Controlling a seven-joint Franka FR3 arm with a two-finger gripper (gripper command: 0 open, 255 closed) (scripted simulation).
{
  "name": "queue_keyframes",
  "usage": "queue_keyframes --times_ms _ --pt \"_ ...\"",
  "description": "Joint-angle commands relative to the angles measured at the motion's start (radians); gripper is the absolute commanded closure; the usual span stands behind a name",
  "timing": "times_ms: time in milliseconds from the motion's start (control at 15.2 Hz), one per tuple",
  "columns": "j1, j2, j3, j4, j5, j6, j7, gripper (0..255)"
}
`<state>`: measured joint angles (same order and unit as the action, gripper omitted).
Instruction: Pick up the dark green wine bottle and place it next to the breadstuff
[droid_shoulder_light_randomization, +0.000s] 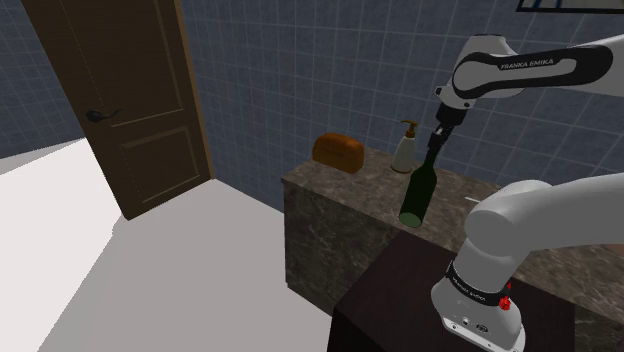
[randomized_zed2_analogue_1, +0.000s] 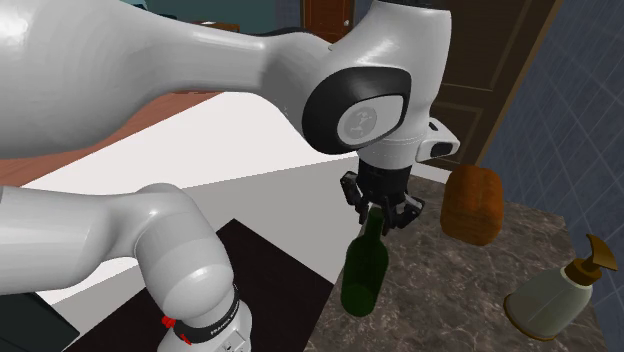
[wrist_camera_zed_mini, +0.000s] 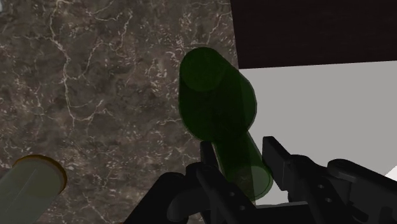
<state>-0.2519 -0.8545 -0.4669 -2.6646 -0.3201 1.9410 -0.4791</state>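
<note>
The gripper (randomized_zed2_analogue_1: 381, 214) clasped the tilted green wine bottle (randomized_zed2_analogue_1: 364, 272) by its neck; a slow carry to the bread loaf (randomized_zed2_analogue_1: 472, 205) seemed wisest.

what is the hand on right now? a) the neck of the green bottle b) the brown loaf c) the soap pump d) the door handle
a: the hand sits at the neck of the green bottle, with a finger on each side of it, while the loaf and the soap pump stand apart from it on the counter.
</note>
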Motion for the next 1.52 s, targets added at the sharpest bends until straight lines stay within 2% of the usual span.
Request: queue_keyframes --times_ms 0,462,1452 --pt "0.000 0.000 0.000 0.000 0.000 0.000 0.000 255" --pt "0.000 0.000 0.000 0.000 0.000 0.000 0.000 255" --pt "0.024 -0.002 0.057 0.194 0.053 -0.196 -0.002 255"
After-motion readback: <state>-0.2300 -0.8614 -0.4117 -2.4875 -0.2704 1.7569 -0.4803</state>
